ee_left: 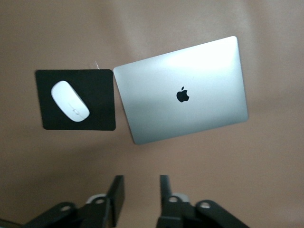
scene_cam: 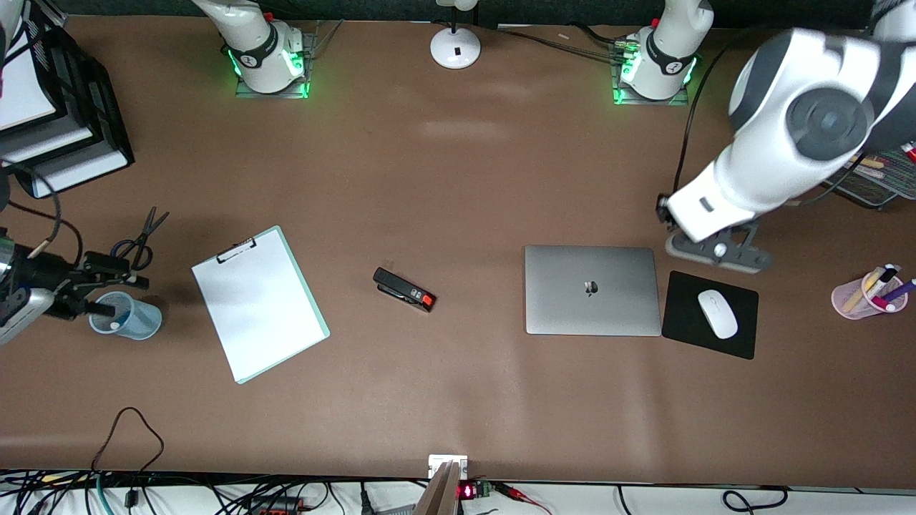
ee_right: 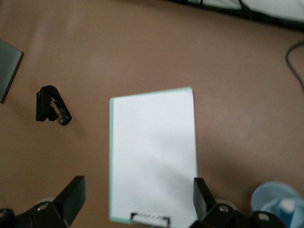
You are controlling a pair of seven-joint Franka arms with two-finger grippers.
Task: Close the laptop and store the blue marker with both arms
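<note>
The laptop (scene_cam: pixel 592 290) lies shut on the table, lid up with its dark logo showing; the left wrist view shows it too (ee_left: pixel 183 90). My left gripper (scene_cam: pixel 715 250) hangs open and empty over the bare table beside the laptop's corner and the mousepad; its own view shows the gap between the fingers (ee_left: pixel 140 190). My right gripper (scene_cam: pixel 123 293) is wide open and empty at the right arm's end of the table, high above and to the side of a blue cup (scene_cam: pixel 129 316). A blue marker with a whitish end (ee_right: pixel 286 206) stands in that cup (ee_right: pixel 278 202).
A black mousepad (scene_cam: pixel 741 336) with a white mouse (scene_cam: pixel 718 313) lies beside the laptop. A pink cup (scene_cam: pixel 859 297) holds markers. A clipboard (scene_cam: pixel 257 304), a black stapler (scene_cam: pixel 404 290), scissors (scene_cam: pixel 143 236), black paper trays (scene_cam: pixel 64 107) and a lamp base (scene_cam: pixel 455 46) are also on the table.
</note>
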